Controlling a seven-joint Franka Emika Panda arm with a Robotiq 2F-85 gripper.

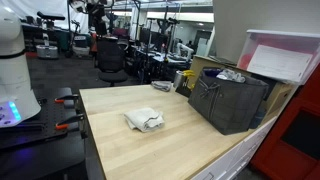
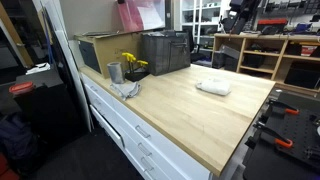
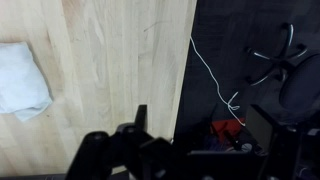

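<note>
A folded white cloth (image 1: 144, 120) (image 2: 213, 87) lies on the light wooden table (image 1: 150, 150) (image 2: 180, 115). In the wrist view the cloth (image 3: 20, 82) is at the left edge, on the tabletop (image 3: 120, 60). My gripper (image 3: 200, 120) hangs over the table's edge, well to the right of the cloth. Its two dark fingers (image 3: 141, 116) stand wide apart, open, with nothing between them. The gripper shows at the top edge of both exterior views.
A dark crate (image 1: 228, 100) (image 2: 165, 52) stands at the back of the table, with a metal cup (image 2: 114, 72) and yellow flowers (image 2: 133, 63) nearby. Beyond the table edge the dark floor holds a white cable (image 3: 212, 75), an office chair base (image 3: 275, 60) and a red object (image 3: 225, 130).
</note>
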